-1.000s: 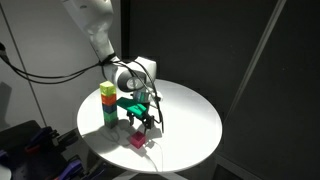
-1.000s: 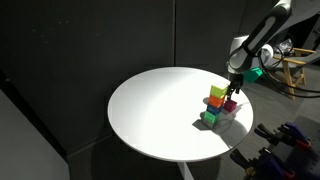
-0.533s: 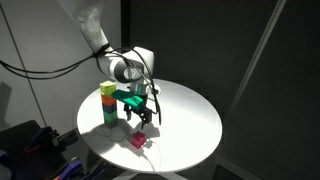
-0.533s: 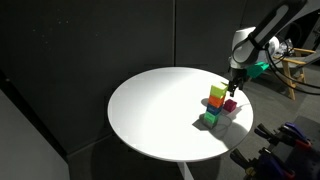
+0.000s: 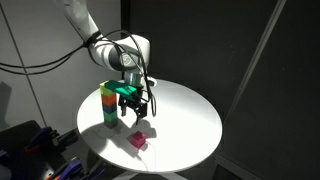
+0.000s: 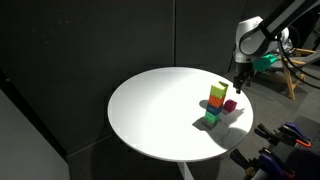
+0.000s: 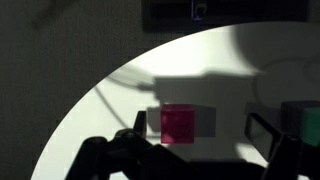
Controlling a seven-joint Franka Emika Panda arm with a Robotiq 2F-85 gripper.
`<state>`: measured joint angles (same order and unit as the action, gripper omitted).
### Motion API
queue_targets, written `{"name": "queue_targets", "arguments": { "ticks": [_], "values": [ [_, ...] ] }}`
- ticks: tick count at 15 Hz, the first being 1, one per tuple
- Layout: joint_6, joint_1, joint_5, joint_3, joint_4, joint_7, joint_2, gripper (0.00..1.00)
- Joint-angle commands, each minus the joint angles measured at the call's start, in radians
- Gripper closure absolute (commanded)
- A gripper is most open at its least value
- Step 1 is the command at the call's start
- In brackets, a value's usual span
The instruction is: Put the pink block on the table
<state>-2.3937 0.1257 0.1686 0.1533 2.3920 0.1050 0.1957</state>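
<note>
In an exterior view, the pink block [image 5: 139, 141] rests alone on the table [image 5: 190, 115], near its front edge. The gripper [image 5: 138, 112] hangs above, clear of it, fingers spread wide and holding nothing, beside a stack of cubes [image 5: 107, 105]. In an exterior view, the pink block [image 6: 230, 104] lies just beside the stack of cubes [image 6: 214, 104], close to the table's right edge. Wrist view: the pink block [image 7: 180, 123] sits on the white top between the parted fingers [image 7: 270, 138], touching neither; a green cube [image 7: 310, 122] shows at right.
</note>
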Motion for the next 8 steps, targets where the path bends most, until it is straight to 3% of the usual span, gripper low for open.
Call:
{"name": "queue_targets", "arguments": {
  "ticks": [1,8],
  "values": [
    [0.056,-0.003,0.020,-0.001,0.045,-0.018,-0.095,0.00],
    [0.070,-0.001,0.002,-0.013,0.102,0.010,-0.212,0.00]
  ]
}}
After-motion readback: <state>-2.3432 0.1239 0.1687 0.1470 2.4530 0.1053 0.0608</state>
